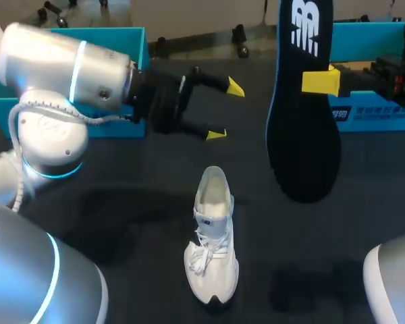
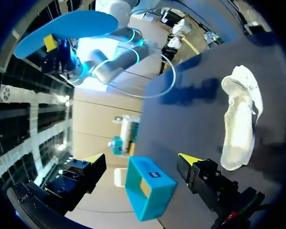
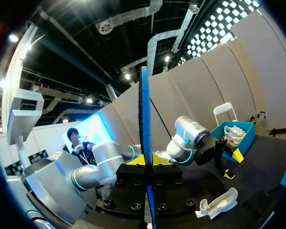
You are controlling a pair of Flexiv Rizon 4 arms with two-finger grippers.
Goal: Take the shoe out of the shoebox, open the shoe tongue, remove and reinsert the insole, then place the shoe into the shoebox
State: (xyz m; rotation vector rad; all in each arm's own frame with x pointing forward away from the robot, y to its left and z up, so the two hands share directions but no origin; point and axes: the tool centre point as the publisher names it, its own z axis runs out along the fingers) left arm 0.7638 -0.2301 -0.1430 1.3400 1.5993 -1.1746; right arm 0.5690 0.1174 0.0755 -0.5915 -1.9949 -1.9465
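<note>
Dark table bearing shoe, shoeboxes

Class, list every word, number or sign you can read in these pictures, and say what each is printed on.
insole: large white logo, cut off by the picture's edge; not readable as a whole word.
right shoebox: white print, too blurred to read.
shoe: nothing legible.

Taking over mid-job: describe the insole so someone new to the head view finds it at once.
On the right side of the table, the right gripper sits by a teal shoebox. Pinched in it, held up above the table, is the insole: the only long, flat, dark piece with a blue rim, unlike the white shoe standing at the table's middle.
</note>
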